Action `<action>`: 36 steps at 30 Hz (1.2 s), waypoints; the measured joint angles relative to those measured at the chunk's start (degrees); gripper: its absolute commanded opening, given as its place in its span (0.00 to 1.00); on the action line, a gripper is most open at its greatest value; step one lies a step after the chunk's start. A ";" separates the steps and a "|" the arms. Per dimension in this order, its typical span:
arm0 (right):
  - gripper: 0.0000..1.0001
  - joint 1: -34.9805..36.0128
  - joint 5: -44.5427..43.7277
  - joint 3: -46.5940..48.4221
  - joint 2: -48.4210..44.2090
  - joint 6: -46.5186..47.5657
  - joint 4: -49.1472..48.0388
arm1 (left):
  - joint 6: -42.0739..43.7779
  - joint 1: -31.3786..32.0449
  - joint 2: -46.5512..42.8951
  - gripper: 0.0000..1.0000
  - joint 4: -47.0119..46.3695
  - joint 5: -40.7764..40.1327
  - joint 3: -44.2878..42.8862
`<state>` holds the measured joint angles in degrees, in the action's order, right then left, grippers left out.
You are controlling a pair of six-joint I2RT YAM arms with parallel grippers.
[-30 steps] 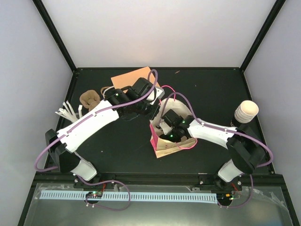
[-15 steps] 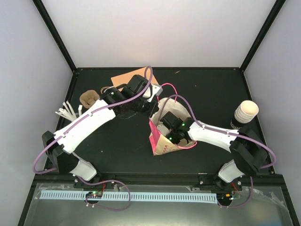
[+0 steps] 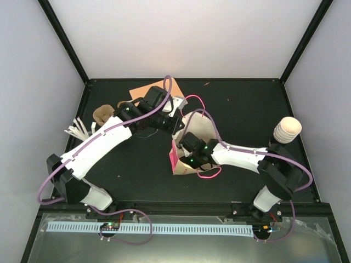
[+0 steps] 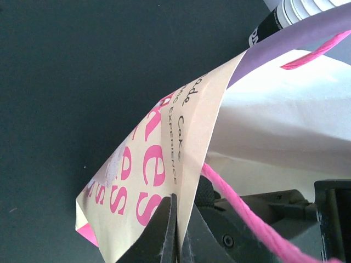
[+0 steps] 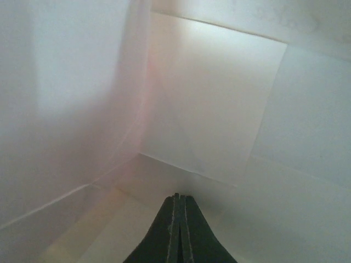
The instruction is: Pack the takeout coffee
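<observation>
Takeout coffee [image 3: 287,129] stands upright at the right edge of the black tabletop [image 3: 247,104] in my overhead camera, a cream ribbed wall above a dark lower part. It sits well apart from the paper bag [image 3: 175,158] at mid-tabletop, where both arms meet. The left arm [image 3: 104,145] reaches in from the left, and the left pincer [image 3: 175,127] sits at the bag's far-left rim. The right arm [image 3: 241,154] stretches leftward from beside the takeout coffee, and its wrist dips into the bag's open mouth. Pink cord handles [image 3: 207,174] loop out of the bag. A brown pulp carrier [image 3: 104,114], a bundle of white sticks [image 3: 77,130] and an orange-brown sheet [image 3: 140,92] lie at the far left.

From the left wrist camera, I see the left pincer clamped shut on the bag's rim, the cream panel with pink lettering nipped between its two fingers. The takeout coffee shows in the top right corner, beyond the bag and clear of the pincer. One pink handle runs past dark parts of the right arm at lower right.

From the right wrist camera, I see only the bag's white inner walls and floor. The right pincer [image 5: 178,197] is down inside the bag, its fingers pressed fully together with nothing between them.
</observation>
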<state>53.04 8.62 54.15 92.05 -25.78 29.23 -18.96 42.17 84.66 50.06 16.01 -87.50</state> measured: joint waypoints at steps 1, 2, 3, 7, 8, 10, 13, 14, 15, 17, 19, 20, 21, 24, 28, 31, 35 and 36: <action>0.01 0.46 0.11 -0.13 0.28 -0.48 -1.07 | -0.31 -0.11 -0.39 0.02 -0.46 0.33 0.76; 0.01 0.98 0.66 -0.39 0.52 -1.29 -2.51 | -0.61 -0.15 -0.66 0.02 -0.76 0.61 1.27; 0.01 1.40 1.57 -0.79 0.59 -1.88 -3.93 | -0.85 -0.17 -0.87 0.02 -0.96 0.90 1.70; 0.01 1.86 6.10 -3.19 -0.13 -3.69 -9.20 | -1.66 -0.17 -1.20 0.23 -1.99 2.40 2.84; 0.01 1.86 6.54 -3.50 -0.42 -3.82 -9.40 | -1.86 -0.17 -1.20 0.35 -2.29 2.84 2.93; 0.01 1.86 6.71 -3.61 -0.52 -3.91 -9.38 | -2.05 -0.09 -1.44 0.57 -3.63 4.44 2.93; 0.01 1.73 5.90 -3.61 -0.50 -3.50 -7.98 | -1.90 -0.13 -3.04 0.71 -4.57 5.66 2.95; 0.01 1.62 5.49 -3.63 -0.50 -3.43 -7.39 | -1.90 -0.20 -4.17 0.74 -4.63 5.73 2.99; 0.01 1.42 5.03 -3.67 -0.50 -3.23 -6.64 | -1.79 -0.31 -5.38 0.76 -4.63 5.68 3.04; 0.01 0.96 4.00 -4.09 -0.50 -2.97 -5.68 | -1.75 -0.76 -9.35 0.79 -4.83 5.42 3.85; 0.01 0.48 2.86 -4.59 -0.52 -2.62 -4.59 | -1.86 -1.46 -15.26 0.81 -6.10 4.55 6.91; 0.01 0.31 2.49 -4.70 -0.52 -2.56 -4.17 | -1.99 -1.88 -18.08 0.81 -6.27 4.22 8.61; 0.01 0.22 2.14 -4.72 -0.61 -2.45 -3.69 | -2.19 -2.21 -20.63 0.82 -6.23 3.85 10.14; 0.01 0.17 1.36 -4.72 -0.96 -1.99 -2.91 | -2.95 -4.68 -28.11 0.78 -6.45 3.41 15.87; 0.01 0.17 -0.48 -4.46 -1.11 -1.20 -1.64 | -5.31 -9.68 -34.56 0.65 -6.69 3.82 26.12; 0.01 0.20 -2.97 -3.61 -1.11 -0.92 0.04 | -8.17 -12.33 -36.24 0.49 -9.94 6.23 36.54; 0.01 0.17 -7.54 -2.64 -1.03 -0.92 1.55 | -12.68 -12.57 -34.16 0.36 -16.59 10.51 48.70; 0.01 0.17 -8.44 -2.47 -1.01 -0.92 1.81 | -13.66 -12.44 -33.09 0.36 -18.45 11.58 50.93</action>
<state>53.21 0.19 51.68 91.05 -26.70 31.05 -32.62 29.74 51.57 31.62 27.59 -36.58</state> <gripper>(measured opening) 0.025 0.383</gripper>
